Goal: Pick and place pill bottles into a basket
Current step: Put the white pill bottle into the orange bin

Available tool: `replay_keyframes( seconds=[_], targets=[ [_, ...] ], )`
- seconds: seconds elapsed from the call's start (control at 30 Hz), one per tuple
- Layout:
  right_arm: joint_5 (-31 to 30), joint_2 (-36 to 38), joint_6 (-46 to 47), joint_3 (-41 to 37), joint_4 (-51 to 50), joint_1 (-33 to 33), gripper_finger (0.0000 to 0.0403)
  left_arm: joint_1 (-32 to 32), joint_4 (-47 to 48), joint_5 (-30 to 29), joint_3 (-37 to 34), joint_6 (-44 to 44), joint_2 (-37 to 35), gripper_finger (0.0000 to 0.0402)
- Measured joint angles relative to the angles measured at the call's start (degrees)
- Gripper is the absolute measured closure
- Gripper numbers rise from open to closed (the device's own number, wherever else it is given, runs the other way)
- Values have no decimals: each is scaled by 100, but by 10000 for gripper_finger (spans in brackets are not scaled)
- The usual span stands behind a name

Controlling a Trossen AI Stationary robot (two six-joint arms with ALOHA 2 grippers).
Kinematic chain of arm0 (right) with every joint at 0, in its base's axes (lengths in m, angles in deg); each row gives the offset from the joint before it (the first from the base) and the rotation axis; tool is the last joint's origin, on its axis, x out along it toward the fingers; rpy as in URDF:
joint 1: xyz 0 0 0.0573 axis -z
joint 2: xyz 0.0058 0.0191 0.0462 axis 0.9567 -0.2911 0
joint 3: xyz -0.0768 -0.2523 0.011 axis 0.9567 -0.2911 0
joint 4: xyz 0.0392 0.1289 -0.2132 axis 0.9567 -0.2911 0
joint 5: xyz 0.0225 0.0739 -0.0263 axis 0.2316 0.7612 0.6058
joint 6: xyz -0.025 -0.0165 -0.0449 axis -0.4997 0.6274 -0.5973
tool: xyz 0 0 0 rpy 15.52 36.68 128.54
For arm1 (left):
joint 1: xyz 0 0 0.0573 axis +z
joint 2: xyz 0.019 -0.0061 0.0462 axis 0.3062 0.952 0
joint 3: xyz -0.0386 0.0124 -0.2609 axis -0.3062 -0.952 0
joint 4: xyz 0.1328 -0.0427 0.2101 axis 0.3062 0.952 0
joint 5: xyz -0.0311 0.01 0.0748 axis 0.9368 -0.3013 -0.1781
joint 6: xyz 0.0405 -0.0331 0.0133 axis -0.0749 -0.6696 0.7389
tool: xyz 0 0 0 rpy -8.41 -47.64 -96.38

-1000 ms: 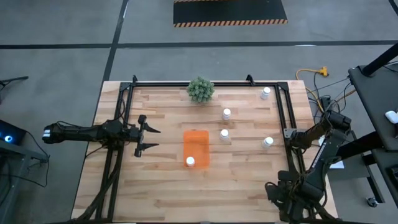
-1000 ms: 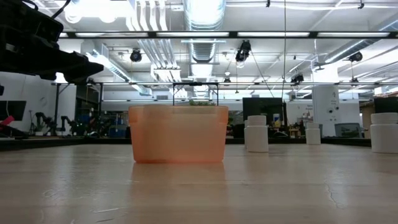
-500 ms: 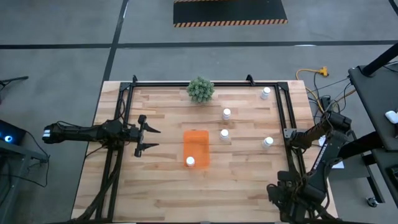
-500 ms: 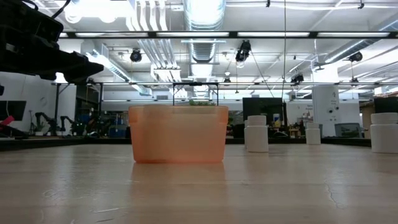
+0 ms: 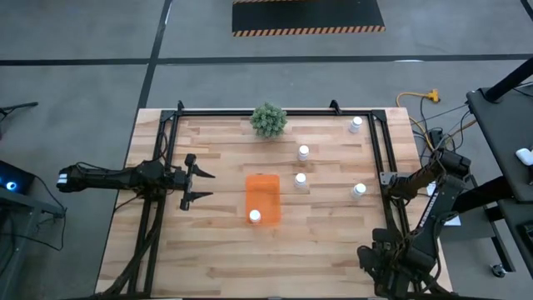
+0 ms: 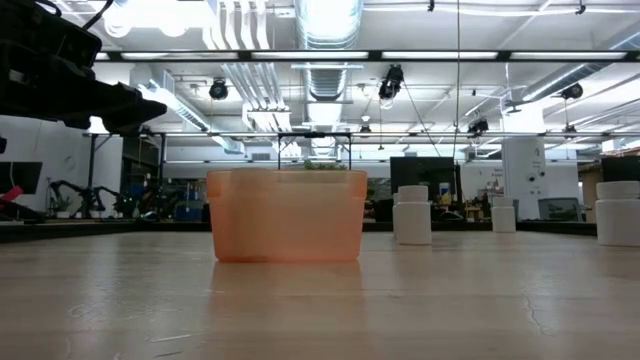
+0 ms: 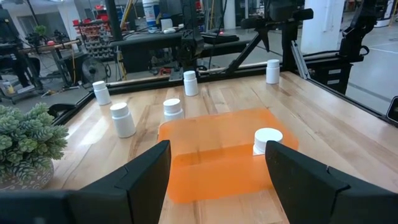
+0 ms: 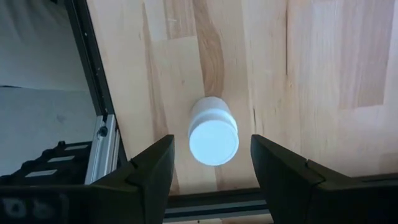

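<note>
The orange basket (image 5: pixel 262 198) stands mid-table with one white pill bottle (image 5: pixel 255 217) upright in its near end; both also show in the left wrist view, the basket (image 7: pixel 217 155) and the bottle (image 7: pixel 267 139). Several more bottles stand upright on the table to its right, among them a first (image 5: pixel 303 152), a second (image 5: pixel 301 179) and a third (image 5: pixel 359 190). My left gripper (image 5: pixel 200 185) is open and empty, left of the basket, its fingers pointing at it. My right gripper (image 8: pixel 211 146) is open at the table's right edge (image 5: pixel 391 185), above a standing bottle (image 8: pixel 210 107) that shows between its fingers.
A green bushy plant (image 5: pixel 268 120) stands at the far middle. A dark metal frame (image 5: pixel 379 158) runs along the table's left, far and right sides. One bottle (image 5: pixel 356 124) stands in the far right corner. Bare wood lies near the front edge (image 5: pixel 275 267).
</note>
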Motion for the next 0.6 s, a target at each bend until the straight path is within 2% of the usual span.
replay_keyframes(
  seconds=[0.6],
  targets=[
    [20, 9, 149, -9, 7, 0, 201, 1, 1, 0, 0, -1, 7, 157]
  ],
)
